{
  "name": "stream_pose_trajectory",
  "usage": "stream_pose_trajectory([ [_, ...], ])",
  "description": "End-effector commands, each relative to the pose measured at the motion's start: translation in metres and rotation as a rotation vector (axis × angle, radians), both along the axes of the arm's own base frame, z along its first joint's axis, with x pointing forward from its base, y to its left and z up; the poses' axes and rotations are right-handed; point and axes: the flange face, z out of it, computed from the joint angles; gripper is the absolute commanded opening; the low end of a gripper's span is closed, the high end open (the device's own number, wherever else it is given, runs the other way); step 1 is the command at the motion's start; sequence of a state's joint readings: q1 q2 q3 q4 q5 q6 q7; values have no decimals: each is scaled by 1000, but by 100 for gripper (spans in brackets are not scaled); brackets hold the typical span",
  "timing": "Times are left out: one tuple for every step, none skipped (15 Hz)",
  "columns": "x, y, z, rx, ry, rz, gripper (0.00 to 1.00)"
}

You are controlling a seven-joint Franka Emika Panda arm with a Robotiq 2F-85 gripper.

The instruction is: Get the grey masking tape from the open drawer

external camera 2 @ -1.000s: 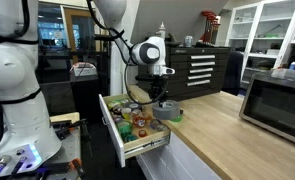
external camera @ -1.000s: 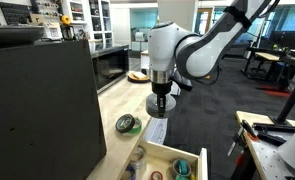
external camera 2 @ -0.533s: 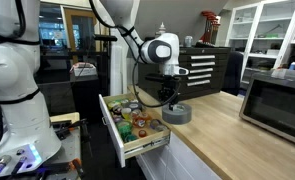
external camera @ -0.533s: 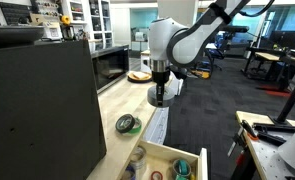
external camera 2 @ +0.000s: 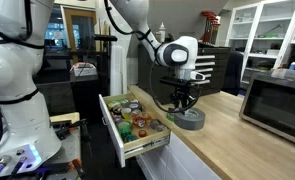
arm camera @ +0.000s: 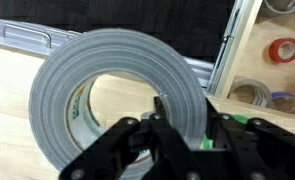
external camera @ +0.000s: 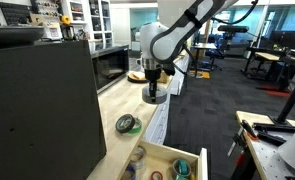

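Jaws of the gripper (arm camera: 173,122) were clamped on the wall of the grey masking tape (arm camera: 107,62): one finger sat in the hollow centre, with the ring's wall pinched between the jaws. The roll hung directly under the jaws, lying roughly flat.

A second earlier we had noted the gripper (external camera 2: 184,98) and roll at the edge of the open drawer (external camera 2: 147,147). It had since carried the tape (external camera 2: 191,118) sideways, clear of the drawer and out over the countertop (external camera 2: 232,135). The roll was not touching the wood.

- Behind the jaws: the drawer, near, with its plywood wall (arm camera: 233,48) just beside the roll in the wrist view.
- Beyond the jaws: bare counter, then the microwave (external camera 2: 277,100), well apart.
- In an exterior view, a dark roll with a green rim (external camera: 127,124) lay on the counter between the drawer (external camera: 175,150) and the held tape (external camera: 155,96).
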State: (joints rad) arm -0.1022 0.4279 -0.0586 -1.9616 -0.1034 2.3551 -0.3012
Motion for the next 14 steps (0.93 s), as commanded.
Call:
stream_pose_trajectory([
  [41, 0, 4, 28, 24, 45, 12],
  [48, 1, 1, 30, 29, 57, 12],
  [54, 2, 0, 32, 35, 75, 12],
  [59, 5, -2, 33, 37, 95, 12],
  [64, 8, -3, 31, 39, 113, 12],
  [67, 11, -4, 30, 40, 136, 12],
  [71, 15, -5, 30, 39, 159, 12],
  [73, 18, -5, 34, 36, 175, 12],
  [75, 19, -5, 37, 36, 190, 12],
  [78, 22, -5, 39, 35, 204, 12],
  [80, 25, -7, 39, 38, 214, 12],
  [83, 26, -7, 40, 42, 224, 12],
  [84, 27, -8, 42, 48, 230, 12],
  [86, 28, -8, 44, 54, 238, 12],
])
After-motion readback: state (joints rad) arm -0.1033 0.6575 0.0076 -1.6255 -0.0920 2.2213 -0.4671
